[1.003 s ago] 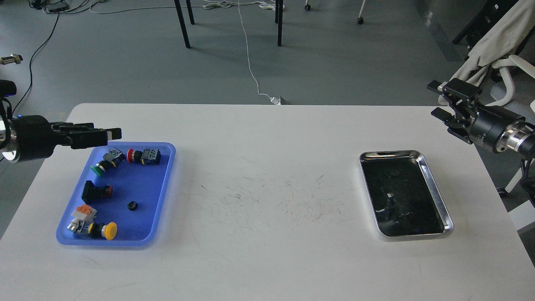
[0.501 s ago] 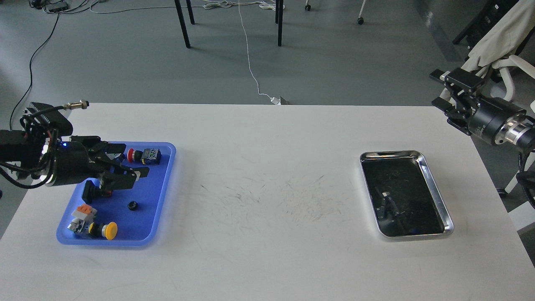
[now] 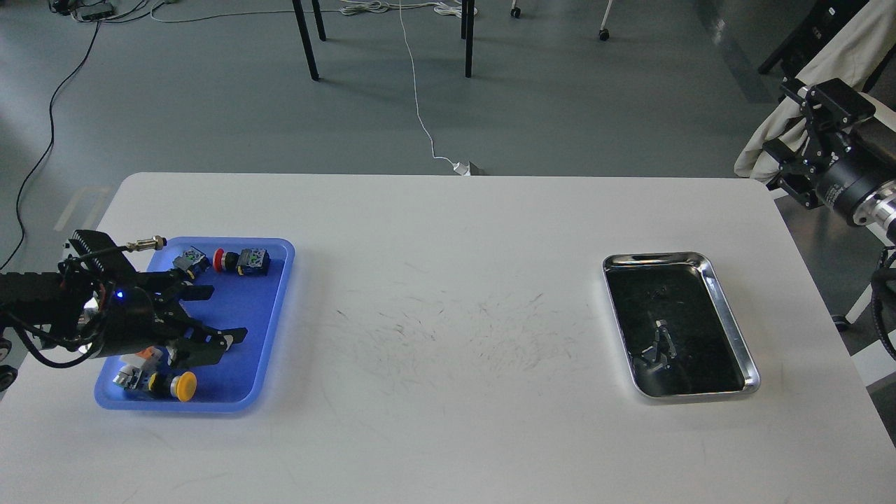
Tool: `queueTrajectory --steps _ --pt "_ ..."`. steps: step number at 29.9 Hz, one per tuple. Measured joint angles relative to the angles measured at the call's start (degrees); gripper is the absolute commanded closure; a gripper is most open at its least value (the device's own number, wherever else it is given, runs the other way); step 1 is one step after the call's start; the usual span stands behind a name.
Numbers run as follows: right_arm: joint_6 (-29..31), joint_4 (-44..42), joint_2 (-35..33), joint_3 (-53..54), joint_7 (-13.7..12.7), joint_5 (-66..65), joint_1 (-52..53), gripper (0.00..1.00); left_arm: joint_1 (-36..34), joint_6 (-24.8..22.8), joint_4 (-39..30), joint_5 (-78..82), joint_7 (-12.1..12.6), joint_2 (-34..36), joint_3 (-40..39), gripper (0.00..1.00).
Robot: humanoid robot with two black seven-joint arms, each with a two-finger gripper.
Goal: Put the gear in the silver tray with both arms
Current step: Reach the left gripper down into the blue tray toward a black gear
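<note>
The gear does not show; the spot in the blue tray [image 3: 248,301] where it lay is covered by my left gripper. The left gripper [image 3: 225,313] is open and low over the middle of that tray, its two fingers spread and pointing right. The silver tray [image 3: 654,258] lies on the right side of the white table, and its dark bottom holds only reflections. My right gripper [image 3: 778,119] is raised beyond the table's far right corner, well above and behind the silver tray. It is open with nothing in it.
The blue tray also holds a red push-button switch [image 3: 239,260], a yellow push button [image 3: 183,386], an orange and white part [image 3: 140,357] and another switch [image 3: 189,260]. Chair and table legs stand on the floor beyond the table [image 3: 448,420].
My left arm swung in over the blue tray and down toward its middle, now covering the gear. The right gripper moved up and to the right, away from the table.
</note>
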Motion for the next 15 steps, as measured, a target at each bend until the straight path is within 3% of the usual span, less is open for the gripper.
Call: queueTrajectory --steps 10,15 --pt "-0.3 -0.1 -0.6 2.6 0.0 7.6 -0.9 0.04 3.7 2.7 2.1 0.5 0.0 -1.9 0.0 0.11" --pt "2.5 0.0 -0.9 2.7 -0.3 9.7 -1.4 0.01 4.3 3.9 4.3 0.9 0.0 -3.4 0.1 0.11"
